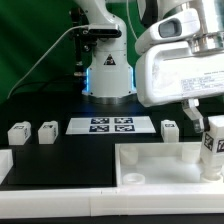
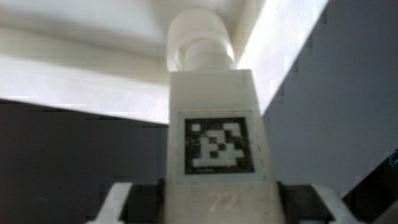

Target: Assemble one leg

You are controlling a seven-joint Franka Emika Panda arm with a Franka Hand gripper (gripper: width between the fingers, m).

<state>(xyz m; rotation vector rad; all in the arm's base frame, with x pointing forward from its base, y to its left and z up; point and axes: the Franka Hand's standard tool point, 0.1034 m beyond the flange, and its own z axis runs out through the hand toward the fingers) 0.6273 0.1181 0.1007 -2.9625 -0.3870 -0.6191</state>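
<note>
My gripper [image 1: 212, 132] is shut on a leg [image 1: 211, 145], a small white post with a black-and-white tag. It holds the leg upright over the right corner of the large white tabletop [image 1: 150, 163] at the front. In the wrist view the leg [image 2: 217, 120] fills the middle, tag facing the camera, its far end pointing at the white tabletop rim [image 2: 71, 70]. The fingers [image 2: 125, 200] press on both sides of it. Three more legs stand on the black table: two at the exterior view's left [image 1: 18, 132] [image 1: 47, 131] and one near the middle right [image 1: 169, 128].
The marker board [image 1: 109, 125] lies flat on the black table behind the tabletop. The arm's base [image 1: 106, 70] stands at the back centre with a cable trailing to the left. A white piece [image 1: 4, 163] sits at the front left edge.
</note>
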